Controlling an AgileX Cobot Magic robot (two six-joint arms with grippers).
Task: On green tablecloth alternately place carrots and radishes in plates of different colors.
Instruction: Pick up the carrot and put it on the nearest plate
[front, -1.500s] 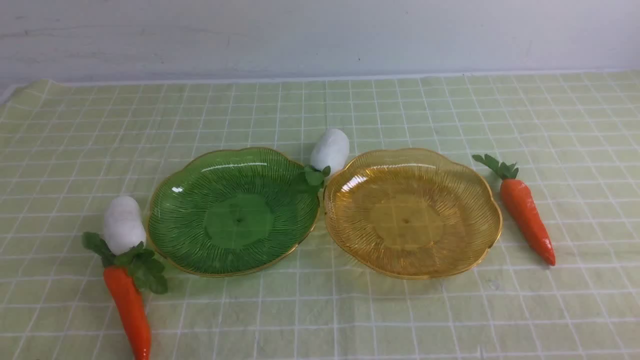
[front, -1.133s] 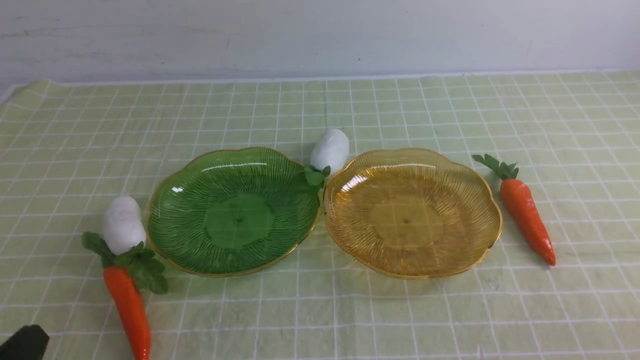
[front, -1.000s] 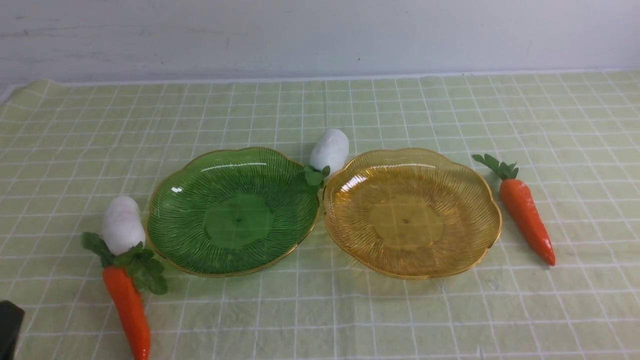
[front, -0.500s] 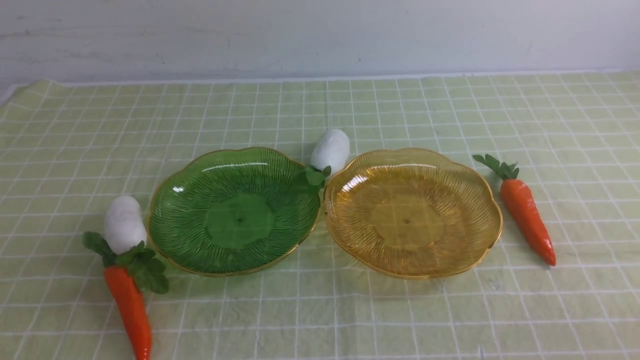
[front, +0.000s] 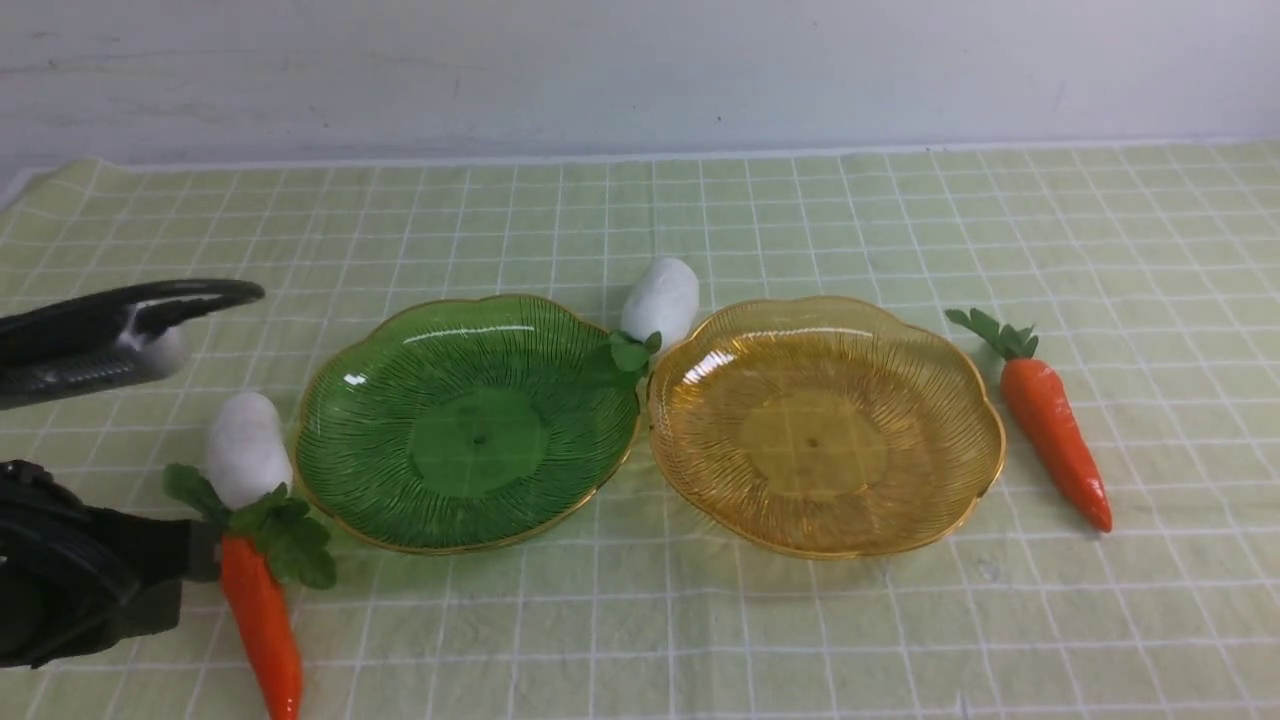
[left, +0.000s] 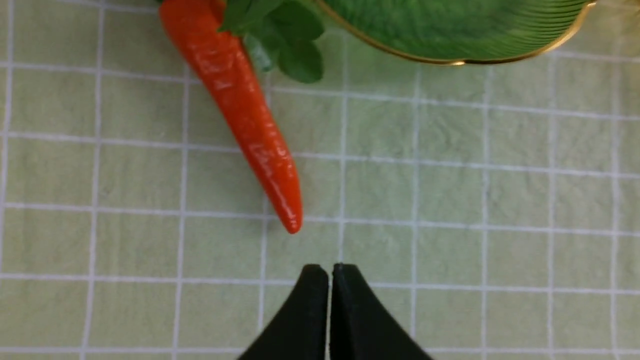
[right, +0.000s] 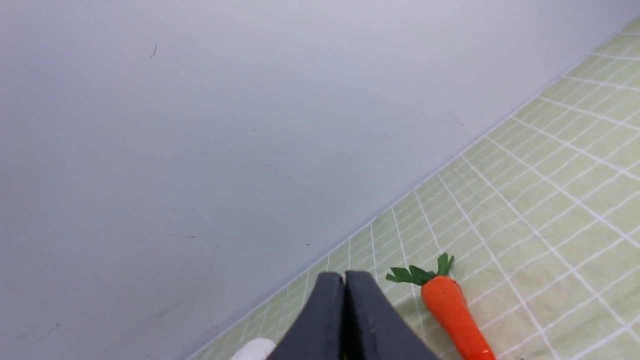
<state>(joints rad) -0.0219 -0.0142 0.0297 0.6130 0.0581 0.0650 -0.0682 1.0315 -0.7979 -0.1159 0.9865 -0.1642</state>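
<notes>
though left hand (left: 329, 272) and right hand (right: 344, 280) pinch closed, the carrot (left: 240, 110) is cropped.

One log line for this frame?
left gripper: shut, empty, near left carrot tip | right gripper: shut, empty | green plate: empty | amber plate: empty | placed: none

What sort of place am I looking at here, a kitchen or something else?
Probably a robot practice bench, not a kitchen: toy carrots and radishes lie beside two empty plates on a checked cloth, a bare white wall stands behind, and a black robot arm shows at the side.
</notes>
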